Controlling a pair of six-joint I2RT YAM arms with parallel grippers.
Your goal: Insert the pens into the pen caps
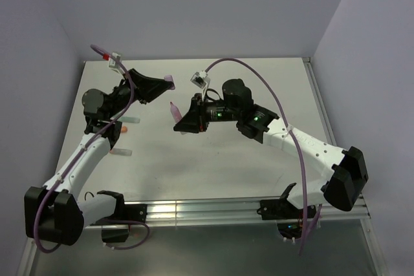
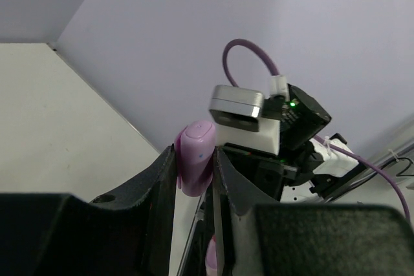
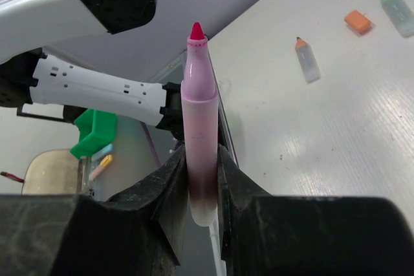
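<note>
A: White tabletop (image 1: 259, 153), lilac walls (image 1: 213, 11) around it. Both arms meet over its middle; left gripper (image 2: 194, 167) clamped on the purple-pink cap (image 2: 197, 153), which stands proud of the fingertips.

B: Right side?

A: Much the same: right gripper (image 3: 202, 174) closed tight on the pink pen (image 3: 199, 121), held by its rear end, red tip outward.

B: How do the two lie?

A: Top view: cap just beyond the pen tip, toward the far wall and a touch left. Near, not touching. Pen's long axis aims roughly at it. Cap's axis looks roughly in line with the pen. Which end of the cap is open, cannot tell.

B: Remainder?

A: Loose on the table, uncapped: orange-tipped pen (image 3: 307, 61) and mint-green pen (image 3: 398, 10), with the orange cap (image 3: 357, 21) between them.
</note>
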